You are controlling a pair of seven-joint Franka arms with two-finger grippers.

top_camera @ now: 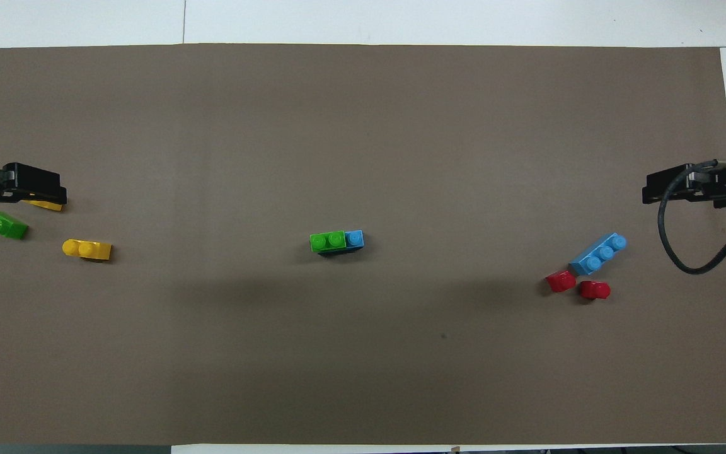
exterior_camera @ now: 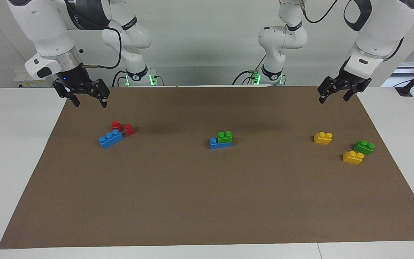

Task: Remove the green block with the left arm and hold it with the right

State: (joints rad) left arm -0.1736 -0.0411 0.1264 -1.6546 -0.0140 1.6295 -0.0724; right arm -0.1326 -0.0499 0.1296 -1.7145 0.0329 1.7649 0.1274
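Green block — mid-mat, stacked on a blue brick, studs up, long axis along the table's length. Bricks: two green, two blue, two yellow, two red. Left gripper and right gripper — both raised over the mat's short edges, fingers spread, holding nothing.

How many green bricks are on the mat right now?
2. One green block sits stacked on a blue brick mid-mat. The darker green brick lies loose at the left arm's end, beside a yellow brick. None appears hidden.
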